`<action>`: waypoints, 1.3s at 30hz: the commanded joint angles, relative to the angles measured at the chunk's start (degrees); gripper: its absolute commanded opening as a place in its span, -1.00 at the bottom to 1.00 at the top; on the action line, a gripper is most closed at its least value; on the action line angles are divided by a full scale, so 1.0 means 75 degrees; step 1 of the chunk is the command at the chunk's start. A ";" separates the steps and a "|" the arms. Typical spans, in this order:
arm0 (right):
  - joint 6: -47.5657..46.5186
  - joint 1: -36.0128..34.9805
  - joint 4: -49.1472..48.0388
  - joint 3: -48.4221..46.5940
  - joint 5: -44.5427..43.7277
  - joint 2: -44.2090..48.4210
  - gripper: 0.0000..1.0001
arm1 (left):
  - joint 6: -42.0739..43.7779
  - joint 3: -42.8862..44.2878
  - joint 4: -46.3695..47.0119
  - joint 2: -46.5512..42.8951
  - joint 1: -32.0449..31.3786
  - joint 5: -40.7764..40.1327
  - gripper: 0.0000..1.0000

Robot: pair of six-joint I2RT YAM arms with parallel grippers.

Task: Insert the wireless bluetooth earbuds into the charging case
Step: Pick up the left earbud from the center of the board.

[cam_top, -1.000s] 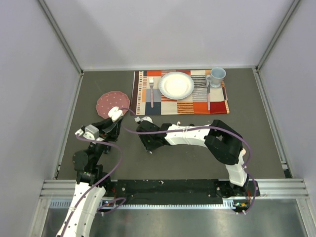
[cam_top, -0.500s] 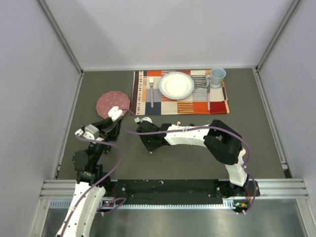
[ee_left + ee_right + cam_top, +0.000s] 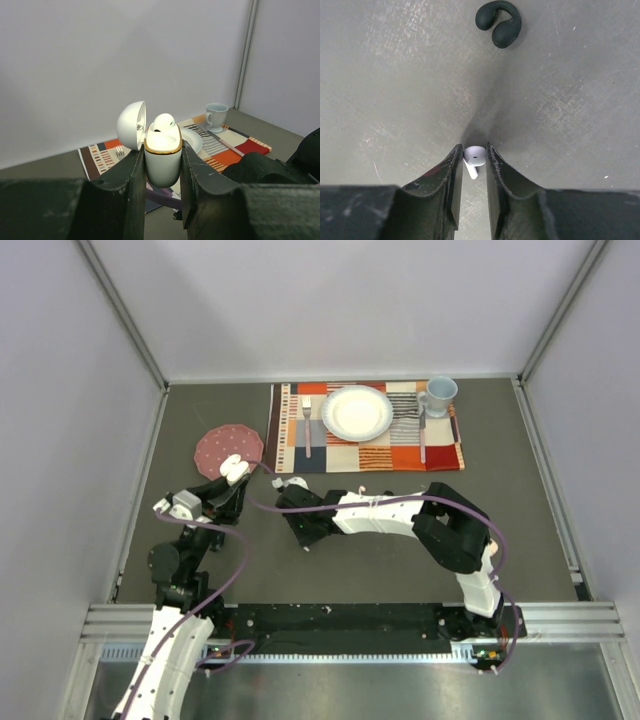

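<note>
My left gripper (image 3: 162,150) is shut on the white charging case (image 3: 162,167), held upright off the table near its left side (image 3: 235,468). The case's lid (image 3: 131,125) is swung open, and one white earbud (image 3: 163,122) sits in it. My right gripper (image 3: 474,152) points down at the table's middle (image 3: 304,540). Its fingers press both sides of a white stemmed earbud (image 3: 475,156) that lies on the grey surface. A black curved earbud (image 3: 499,22) lies on the table beyond the right fingertips.
A patterned placemat (image 3: 440,452) at the back carries a white plate (image 3: 356,412), a fork (image 3: 307,425), a second utensil (image 3: 422,435) and a pale blue mug (image 3: 439,395). A round pink coaster (image 3: 222,445) lies just behind the left gripper. Walls enclose three sides.
The right gripper's jaws have narrowed onto the white earbud on the table. The left gripper has kept the case still.
</note>
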State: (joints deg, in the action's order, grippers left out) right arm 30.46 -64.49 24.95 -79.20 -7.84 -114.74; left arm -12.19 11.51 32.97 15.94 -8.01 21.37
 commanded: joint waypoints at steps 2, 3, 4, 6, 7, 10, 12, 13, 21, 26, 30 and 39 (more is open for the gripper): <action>0.0075 0.0020 -0.0057 -0.0210 0.0060 0.0028 -0.63 | -0.0028 0.0095 0.0362 0.0065 0.0025 -0.0001 -1.00; 0.0122 0.0055 -0.0045 -0.0198 0.0072 0.0040 -0.63 | -0.0028 0.0106 0.0373 0.0089 0.0025 -0.0001 -1.00; 0.0134 0.0090 -0.0057 -0.0175 0.0084 0.0064 -0.63 | -0.0028 0.0106 0.0362 0.0089 0.0025 -0.0001 -1.00; 0.0146 0.0102 -0.0069 -0.0128 0.0072 0.0087 -0.65 | -0.0028 0.0106 0.0373 0.0089 0.0037 -0.0013 -1.00; 0.0158 0.0114 -0.0069 -0.0104 0.0037 0.0111 -0.65 | -0.0028 0.0106 0.0373 0.0100 0.0037 -0.0024 -1.00; 0.0169 0.0149 -0.0151 -0.0011 -0.0033 0.0228 -0.68 | -0.0039 0.0118 0.0362 0.0077 0.0025 -0.0024 -1.00; 0.0181 0.0161 -0.0232 0.0060 -0.0091 0.0298 -0.70 | -0.0039 0.0130 0.0362 0.0077 0.0025 -0.0036 -1.00; 0.0193 0.0161 -0.0221 0.0095 -0.0138 0.0322 -0.71 | -0.0039 0.0130 0.0362 0.0077 0.0037 -0.0048 -1.00; 0.0497 0.0535 -0.0619 0.0750 -0.0548 0.1059 -0.75 | -0.0051 0.0200 0.0280 0.0077 0.0037 -0.0106 -1.00; 0.0650 0.0782 -0.1379 0.1536 -0.0783 0.2265 -0.75 | -0.0133 0.0235 0.0396 0.0182 0.0037 -0.0037 -1.00; 0.0709 0.0876 -0.1580 0.1735 -0.1098 0.3074 -0.75 | -0.0274 0.0177 0.0701 0.0370 0.0025 0.0151 -1.00; 0.0287 0.1016 -0.3497 0.2437 -0.2002 0.5687 -0.76 | -0.1267 0.0095 0.2069 0.1061 0.0037 0.0970 -1.00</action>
State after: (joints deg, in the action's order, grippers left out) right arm 34.54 -57.36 10.59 -63.57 -18.02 -80.42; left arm -16.10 11.51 38.24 21.19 -8.01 24.69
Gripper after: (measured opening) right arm 0.194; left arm 0.310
